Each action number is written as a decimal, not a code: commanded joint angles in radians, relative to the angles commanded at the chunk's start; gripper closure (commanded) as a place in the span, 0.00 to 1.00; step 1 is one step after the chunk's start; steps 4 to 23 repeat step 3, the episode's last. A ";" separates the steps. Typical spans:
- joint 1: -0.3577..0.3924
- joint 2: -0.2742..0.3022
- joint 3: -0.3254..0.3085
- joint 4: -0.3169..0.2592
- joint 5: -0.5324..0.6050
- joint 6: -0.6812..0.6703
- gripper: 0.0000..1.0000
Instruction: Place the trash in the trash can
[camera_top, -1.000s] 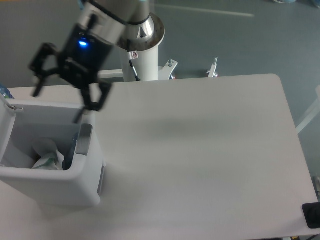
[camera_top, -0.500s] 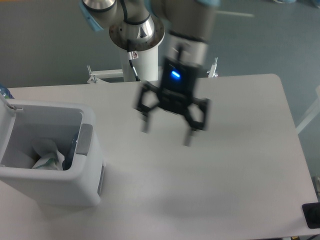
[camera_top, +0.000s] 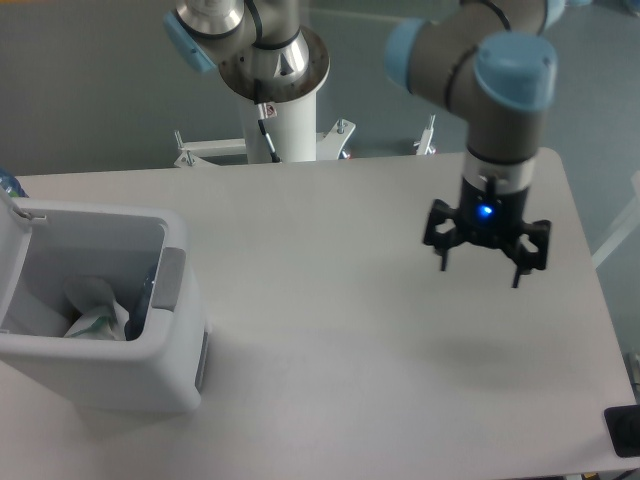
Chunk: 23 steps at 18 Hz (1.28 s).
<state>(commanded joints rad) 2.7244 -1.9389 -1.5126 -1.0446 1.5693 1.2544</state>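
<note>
over the table's (camera_top: 330, 300) right side: gripper (camera_top: 480, 268) hangs with fingers spread, holding nothing | trash can (camera_top: 100, 370) well apart to its left, lid open | white wrapper (camera_top: 95, 318) lies inside the can | bottle not clearly visible

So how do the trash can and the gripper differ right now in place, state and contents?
The trash can sits on the table at the left edge, while the gripper hangs above the table's right side. The trash can is white and boxy with crumpled white trash inside, while the gripper is black, open and holds nothing. Both are open.
</note>
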 joint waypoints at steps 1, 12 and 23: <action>0.000 0.002 0.000 -0.003 0.003 0.013 0.00; -0.003 0.002 -0.001 -0.006 0.003 0.013 0.00; -0.003 0.002 -0.001 -0.006 0.003 0.013 0.00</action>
